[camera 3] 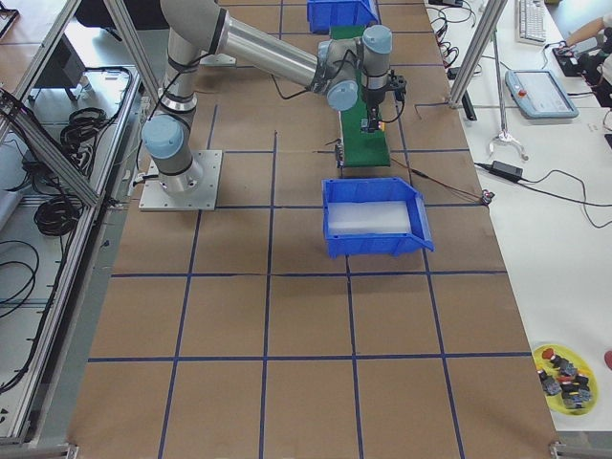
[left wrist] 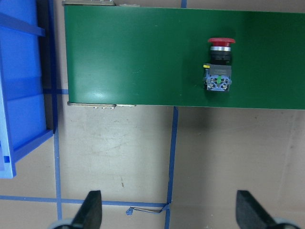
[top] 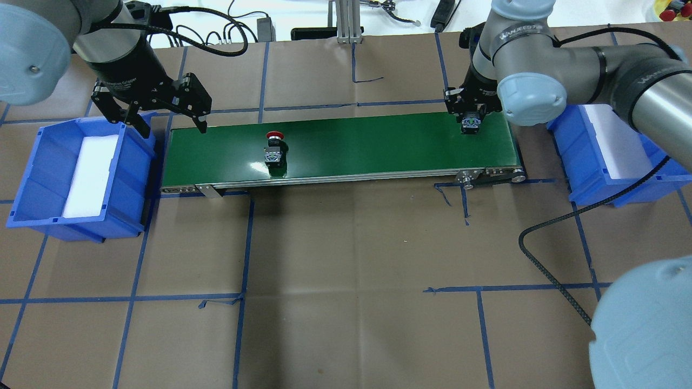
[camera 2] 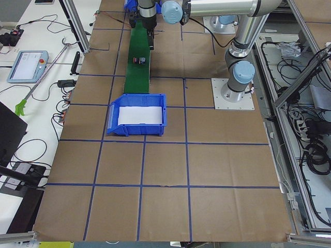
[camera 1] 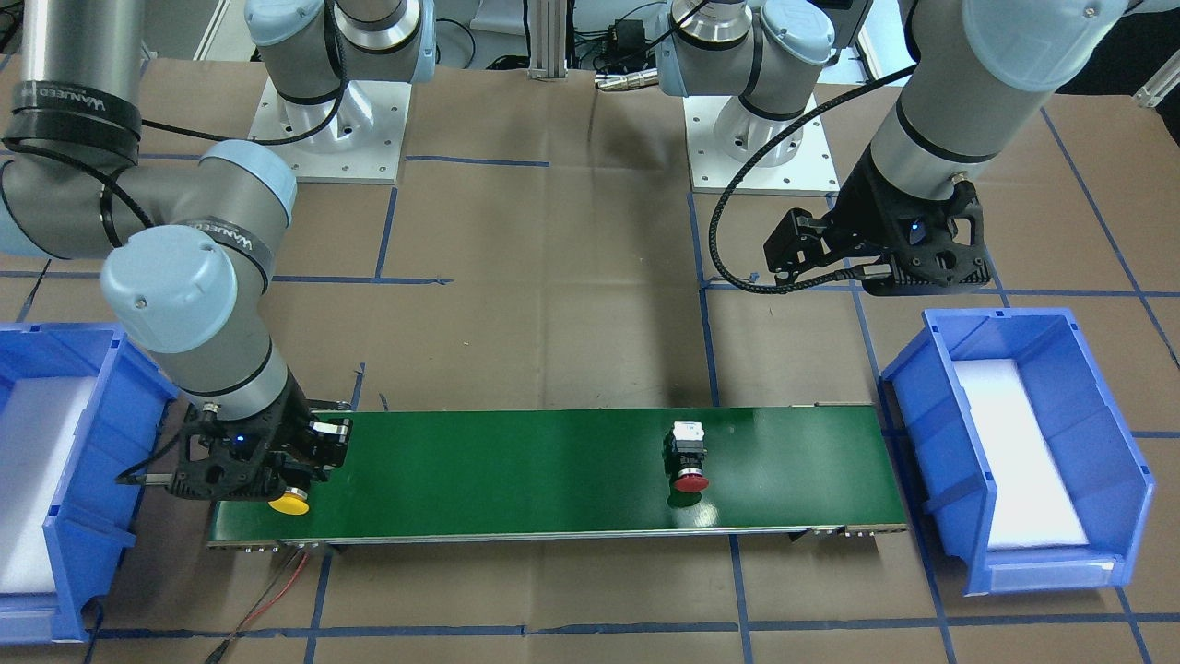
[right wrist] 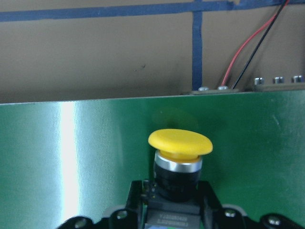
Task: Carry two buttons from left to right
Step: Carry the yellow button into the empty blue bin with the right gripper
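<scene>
**Fig.** R. arm is reaching low over the right end of the green belt (top: 378, 140), wrist pointing down. The right hand (top: 471, 123) is clamping the yellow button (right wrist: 180, 143) by its body, cap pointing away from the robot. L. arm is hovering above the bench (top: 346, 259) near the belt's left end. The left hand (top: 173, 127) is spread wide, holding nothing. The red button (top: 274, 147) is lying on its side on the belt, nearer the left end.

1. Belt (top: 378, 146): on the table, running left to right.
2. Left bin (top: 32, 178): beside the belt's left end.
3. Right bin (top: 586, 183): beside its right end.
4. Left button (top: 274, 148): on the belt, left part.
5. Right button (right wrist: 180, 143): at the belt's right end, in the right gripper (top: 469, 120).
</scene>
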